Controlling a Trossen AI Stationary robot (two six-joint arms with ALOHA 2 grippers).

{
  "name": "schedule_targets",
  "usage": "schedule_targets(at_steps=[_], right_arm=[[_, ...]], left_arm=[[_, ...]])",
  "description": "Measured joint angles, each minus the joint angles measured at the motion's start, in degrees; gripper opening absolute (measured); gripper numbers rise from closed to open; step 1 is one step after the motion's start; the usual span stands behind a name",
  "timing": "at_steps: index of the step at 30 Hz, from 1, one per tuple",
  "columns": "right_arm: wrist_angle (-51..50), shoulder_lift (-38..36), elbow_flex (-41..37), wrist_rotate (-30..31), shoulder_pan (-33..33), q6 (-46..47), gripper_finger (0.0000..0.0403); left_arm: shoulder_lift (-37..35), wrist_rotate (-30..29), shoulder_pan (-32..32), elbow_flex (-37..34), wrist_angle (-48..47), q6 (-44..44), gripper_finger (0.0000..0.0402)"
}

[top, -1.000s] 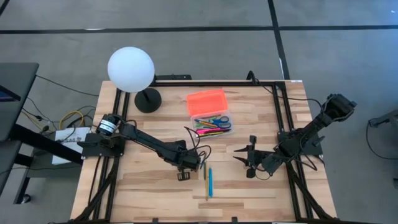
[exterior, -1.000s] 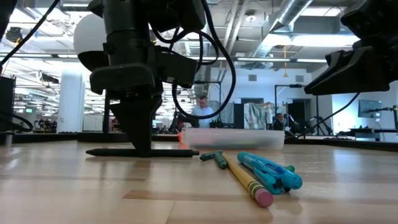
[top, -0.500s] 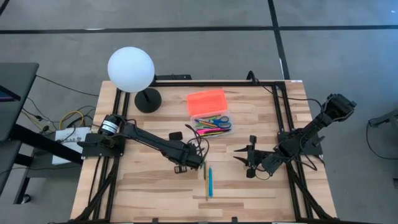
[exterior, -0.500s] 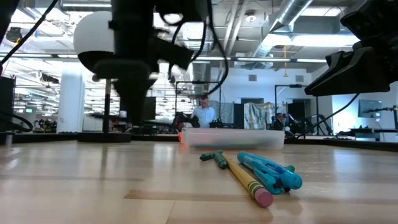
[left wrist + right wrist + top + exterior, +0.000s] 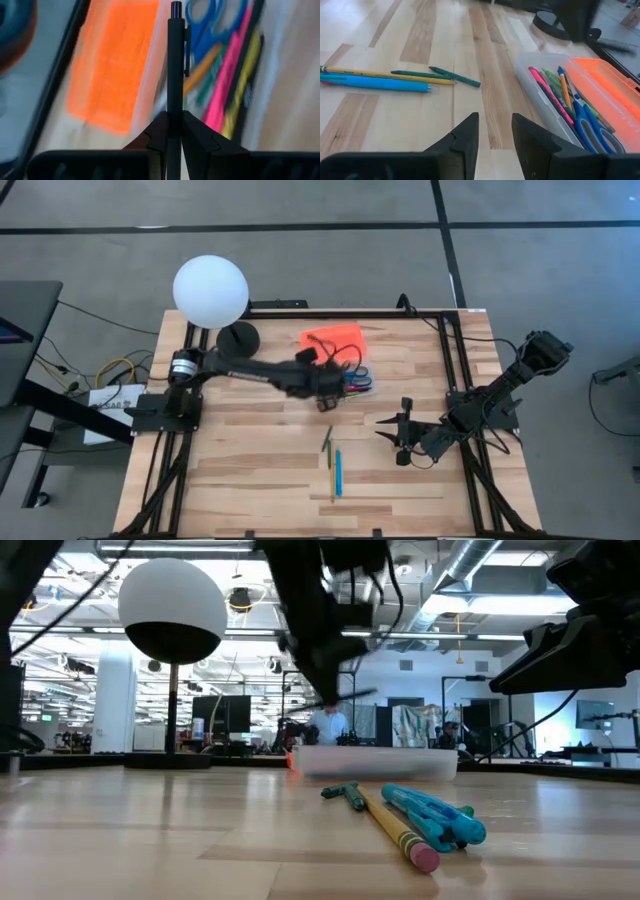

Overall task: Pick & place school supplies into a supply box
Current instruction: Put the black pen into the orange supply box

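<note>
My left gripper (image 5: pixel 328 394) is shut on a black pen (image 5: pixel 175 65) and hangs over the clear supply box (image 5: pixel 345 382), whose orange lid (image 5: pixel 333 338) lies open on its far side. Pink, yellow, orange and green pens and blue-handled scissors (image 5: pixel 215 20) lie in the box. A yellow pencil (image 5: pixel 331 465), a blue pen (image 5: pixel 338 473) and green pens (image 5: pixel 445 76) lie flat on the table nearer the front edge. My right gripper (image 5: pixel 492 136) is open and waits to their right, touching nothing. My left gripper pinches the black pen's shaft (image 5: pixel 174 107) between its two fingers (image 5: pixel 159 134), toward the end away from the clip (image 5: pixel 186 50). The pen is lifted clear of the table and sticks out past the fingertips over the box and its lid.
A white globe lamp (image 5: pixel 210 292) on a black base (image 5: pixel 238 340) stands at the table's far left. Bare wood lies in front of and left of the loose pens. In the low view the pencil's pink eraser (image 5: pixel 424 858) points at the near edge.
My left gripper has lifted the black pen off the table, where it lay left of the loose pens, and carried it up and toward the far edge and right, to a place over the open box. The right arm has kept still.
</note>
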Motion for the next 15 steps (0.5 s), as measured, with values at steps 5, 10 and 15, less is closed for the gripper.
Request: schedule_targets(at_steps=[5, 10, 15], right_arm=[[-1.3, 0.0, 0.0, 0.0, 0.1, 0.2, 0.0111], [-3.4, 0.0, 0.0, 0.0, 0.1, 0.7, 0.0111], [-4.2, 0.0, 0.0, 0.1, 0.0, 0.6, 0.0111]], left_arm=[[2.7, 8.7, 4.9, -0.1, 8.1, 3.1, 0.0028], [4.4, 11.2, 6.7, -0.1, 10.1, 3.4, 0.0030], [4.3, 11.3, 6.9, -0.1, 10.7, 4.9, 0.0031]])
